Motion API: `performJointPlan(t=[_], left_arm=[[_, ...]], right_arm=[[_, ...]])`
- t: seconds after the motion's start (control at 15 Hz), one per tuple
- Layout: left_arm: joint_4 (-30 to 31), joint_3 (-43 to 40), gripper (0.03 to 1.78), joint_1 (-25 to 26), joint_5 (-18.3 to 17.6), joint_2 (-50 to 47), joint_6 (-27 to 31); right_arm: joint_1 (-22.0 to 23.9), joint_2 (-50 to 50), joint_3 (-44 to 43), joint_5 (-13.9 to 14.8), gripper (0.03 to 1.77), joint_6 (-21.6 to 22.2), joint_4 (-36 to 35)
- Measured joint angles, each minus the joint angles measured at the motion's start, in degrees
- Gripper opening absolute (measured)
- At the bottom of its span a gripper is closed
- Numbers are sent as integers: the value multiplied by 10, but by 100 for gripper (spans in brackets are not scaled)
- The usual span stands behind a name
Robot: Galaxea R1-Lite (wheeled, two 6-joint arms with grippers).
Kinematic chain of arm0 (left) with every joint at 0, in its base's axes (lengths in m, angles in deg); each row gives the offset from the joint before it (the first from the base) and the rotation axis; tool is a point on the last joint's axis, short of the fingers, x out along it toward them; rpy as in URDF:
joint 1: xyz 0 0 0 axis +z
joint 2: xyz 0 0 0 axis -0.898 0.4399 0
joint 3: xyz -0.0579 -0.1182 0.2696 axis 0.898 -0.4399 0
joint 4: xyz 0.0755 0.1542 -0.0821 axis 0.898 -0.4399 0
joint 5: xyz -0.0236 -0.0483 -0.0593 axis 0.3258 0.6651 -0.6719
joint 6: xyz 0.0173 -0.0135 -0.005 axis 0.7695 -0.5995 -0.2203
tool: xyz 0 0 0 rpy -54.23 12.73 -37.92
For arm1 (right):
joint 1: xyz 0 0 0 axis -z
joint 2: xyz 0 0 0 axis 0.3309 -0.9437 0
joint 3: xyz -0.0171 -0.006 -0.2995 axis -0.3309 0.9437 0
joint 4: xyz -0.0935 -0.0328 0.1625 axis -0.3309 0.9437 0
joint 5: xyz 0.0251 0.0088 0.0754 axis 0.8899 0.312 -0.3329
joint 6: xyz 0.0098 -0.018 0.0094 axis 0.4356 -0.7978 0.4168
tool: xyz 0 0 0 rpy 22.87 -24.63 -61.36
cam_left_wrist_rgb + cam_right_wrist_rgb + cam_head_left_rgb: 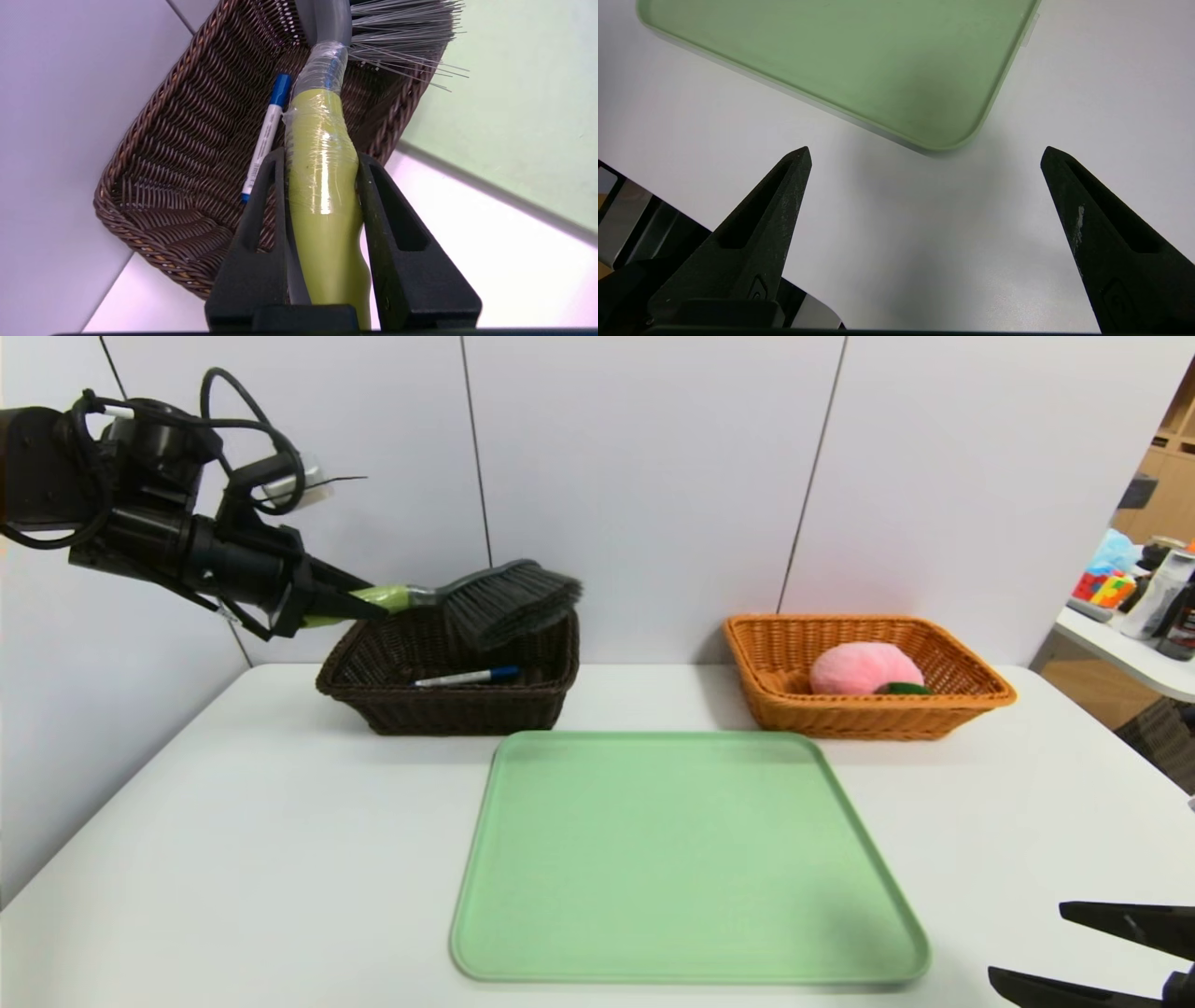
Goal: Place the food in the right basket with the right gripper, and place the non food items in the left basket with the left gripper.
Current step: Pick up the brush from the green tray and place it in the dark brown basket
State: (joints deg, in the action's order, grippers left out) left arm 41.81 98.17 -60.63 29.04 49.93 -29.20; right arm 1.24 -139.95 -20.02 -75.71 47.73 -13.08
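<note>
One claw [359,602] gripping brush [509,602] above dark basket [373,695] rim

I work in what looks like a lab or test room: a bare white worktop [233,821] against plain grey partition panels [635,476], with a cluttered side table [1120,644] at the frame's right edge.

I see: left basket [448,695] dark brown weave. Right basket [868,709] orange-tan weave. Brush [509,602] dark grey bristles, yellow-green handle. Marker [467,678] white barrel, blue cap. Plush peach [864,667] pink, green leaf. Tray [686,859] plain pale green. Bench [233,821] white. Both grippers, left gripper [322,161] and right gripper [924,151], black jaws.
</note>
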Motion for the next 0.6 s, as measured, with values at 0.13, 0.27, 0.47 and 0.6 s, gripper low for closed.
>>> performJointPlan(t=[0.13,0.27,0.47,0.6], left_arm=[[2,0,50,10,-10,14,32],[3,0,50,16,-28,28,57],[15,1,50,18,-58,49,81],[39,1,50,20,-76,61,82]], right_arm=[[1,4,2,0,170,0,0],[4,5,4,0,170,0,0],[7,7,10,0,170,0,0],[8,11,17,0,170,0,0]])
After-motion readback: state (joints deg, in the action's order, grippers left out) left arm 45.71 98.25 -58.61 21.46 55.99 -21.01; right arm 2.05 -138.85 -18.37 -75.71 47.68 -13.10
